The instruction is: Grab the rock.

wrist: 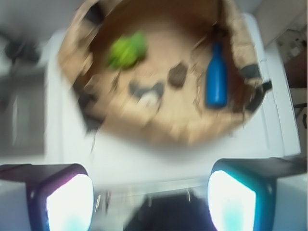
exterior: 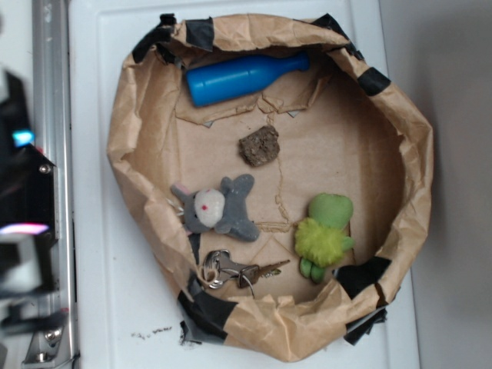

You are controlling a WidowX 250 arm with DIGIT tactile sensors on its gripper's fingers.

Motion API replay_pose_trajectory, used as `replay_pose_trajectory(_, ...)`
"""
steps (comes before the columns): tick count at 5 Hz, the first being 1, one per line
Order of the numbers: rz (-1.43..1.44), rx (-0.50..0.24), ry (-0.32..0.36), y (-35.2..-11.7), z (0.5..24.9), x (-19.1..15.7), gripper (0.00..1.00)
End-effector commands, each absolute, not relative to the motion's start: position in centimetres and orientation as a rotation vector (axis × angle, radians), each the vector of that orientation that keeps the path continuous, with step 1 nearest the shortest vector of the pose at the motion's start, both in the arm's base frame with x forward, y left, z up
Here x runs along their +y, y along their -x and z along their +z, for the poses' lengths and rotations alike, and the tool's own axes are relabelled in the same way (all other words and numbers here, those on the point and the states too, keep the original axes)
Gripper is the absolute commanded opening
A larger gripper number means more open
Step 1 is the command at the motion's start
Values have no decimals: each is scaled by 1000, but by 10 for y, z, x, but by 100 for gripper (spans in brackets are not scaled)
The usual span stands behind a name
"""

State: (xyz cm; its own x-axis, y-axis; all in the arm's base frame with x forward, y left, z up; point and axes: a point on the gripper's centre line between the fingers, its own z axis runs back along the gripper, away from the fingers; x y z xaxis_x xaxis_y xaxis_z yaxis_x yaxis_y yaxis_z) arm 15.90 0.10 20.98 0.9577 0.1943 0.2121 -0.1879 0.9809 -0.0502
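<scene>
Here, you see a crumpled brown paper basin (exterior: 138, 115) on a white worktop (exterior: 100, 307). The rock (exterior: 259, 145) lies just above the basin's centre, apart from everything else. At 12 o'clock from it lies a blue bottle (exterior: 234, 78) on its side; at 7 o'clock, a grey plush toy (exterior: 217, 207); at 5 o'clock, a green plush toy (exterior: 325, 234). Keys (exterior: 234, 270) rest at 6 o'clock near the rim. In your blurred wrist view, the gripper (wrist: 150, 202) is spread wide, holding nothing, well clear of the basin.

White tabletop (exterior: 100, 292) w/ dark specks, metal rail (exterior: 52, 92) at left edge, grey surface (exterior: 453, 77) at right
</scene>
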Motion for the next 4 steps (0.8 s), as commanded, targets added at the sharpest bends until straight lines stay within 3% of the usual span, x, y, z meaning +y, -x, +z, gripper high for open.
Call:
replay_pose_trajectory(1,595,-308,66,-217,168,23,100)
replay_pose_trajectory(2,758,-218,-49,-236,133,30,100)
replay_pose_trajectory(4,758,-218,-49,-236,133,30,100)
